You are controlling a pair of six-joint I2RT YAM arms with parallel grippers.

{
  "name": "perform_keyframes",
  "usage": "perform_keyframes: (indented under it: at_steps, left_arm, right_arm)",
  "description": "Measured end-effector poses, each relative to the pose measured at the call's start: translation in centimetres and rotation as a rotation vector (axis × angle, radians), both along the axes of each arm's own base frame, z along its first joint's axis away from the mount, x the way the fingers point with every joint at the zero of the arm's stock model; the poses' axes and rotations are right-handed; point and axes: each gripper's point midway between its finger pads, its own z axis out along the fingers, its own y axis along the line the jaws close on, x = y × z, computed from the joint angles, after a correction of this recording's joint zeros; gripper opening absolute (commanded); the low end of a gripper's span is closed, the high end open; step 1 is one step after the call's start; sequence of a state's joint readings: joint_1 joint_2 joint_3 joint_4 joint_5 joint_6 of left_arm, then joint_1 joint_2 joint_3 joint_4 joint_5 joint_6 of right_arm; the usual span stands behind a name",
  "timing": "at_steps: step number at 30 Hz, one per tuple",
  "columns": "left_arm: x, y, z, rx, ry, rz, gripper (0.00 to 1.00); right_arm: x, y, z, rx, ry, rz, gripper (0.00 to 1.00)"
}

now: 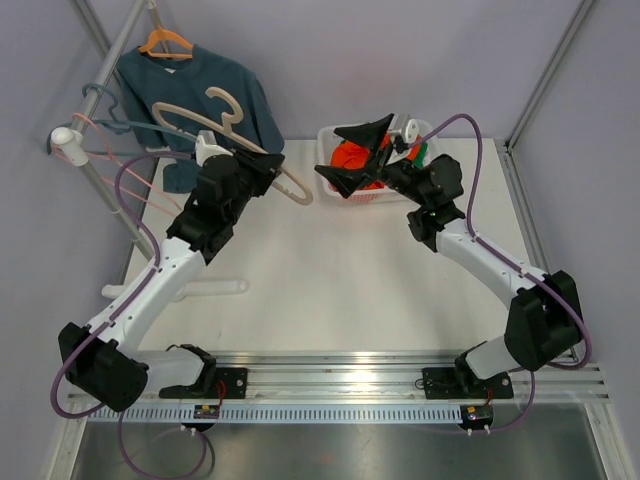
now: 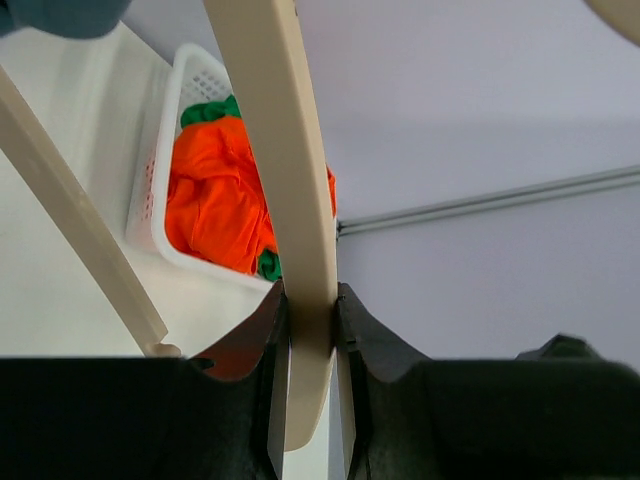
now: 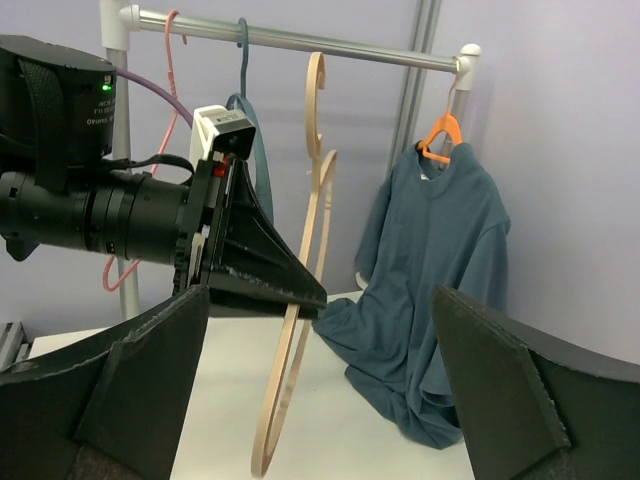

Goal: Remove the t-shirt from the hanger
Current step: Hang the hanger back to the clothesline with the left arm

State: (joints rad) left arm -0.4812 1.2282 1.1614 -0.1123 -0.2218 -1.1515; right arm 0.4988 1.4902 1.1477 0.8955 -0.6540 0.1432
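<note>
Left tool [image 1: 262, 168] shut tight on tan wooden hanger [image 1: 293, 185], upper middle of top view; hanger bare and tilted, one finger on each side of it

Right tool [image 1: 355, 155] wide open, holding nothing, up over white basket [image 1: 375, 197], upper right of middle; orange clothes [image 2: 215, 190] in basket

Blue t-shirt [image 1: 190, 80] at upper left, on orange hanger [image 1: 165, 42], hanger hooked on silver rail [image 3: 340, 42]; shirt bottom droops down to white counter [image 1: 330, 280]

Both tools apart from shirt
</note>
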Motion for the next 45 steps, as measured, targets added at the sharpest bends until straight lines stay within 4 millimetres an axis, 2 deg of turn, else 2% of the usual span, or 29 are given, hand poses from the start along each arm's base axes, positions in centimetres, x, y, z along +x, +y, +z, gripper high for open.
perform_keyframes:
  at_steps: [4, 11, 14, 17, 23, 35, 45]
  left_arm:
    - [0.7, 1.6, 1.2, 0.0, -0.01, 0.056, 0.0]
    - [1.9, 4.5, 5.4, -0.024, -0.077, 0.149, 0.0]
    - [3.0, 5.7, 6.2, -0.028, -0.089, 0.188, 0.0]
    - [4.7, 6.8, 6.1, -0.023, -0.081, 0.224, 0.0]
    - [7.0, 8.7, 4.1, 0.002, -0.034, 0.285, 0.0]
    - [7.8, 11.6, 5.5, -0.009, -0.063, 0.351, 0.0]
    - [7.8, 11.6, 5.6, -0.013, -0.065, 0.35, 0.0]
  right_arm:
    - [-0.6, -0.9, 0.2, 0.006, -0.01, -0.025, 0.99]
    - [-1.0, -1.3, 0.0, 0.007, -0.005, -0.037, 0.99]
    - [-1.0, -1.3, -0.4, 0.004, 0.003, -0.039, 1.0]
    - [-1.0, -1.3, -0.7, 0.001, 0.01, -0.04, 0.99]
    - [-1.3, -1.5, -0.7, -0.001, 0.008, -0.041, 0.99]
    - [-1.4, -1.6, -0.8, -0.007, 0.007, -0.044, 0.99]
    - [-1.7, -1.7, -0.7, -0.011, 0.0, -0.041, 1.0]
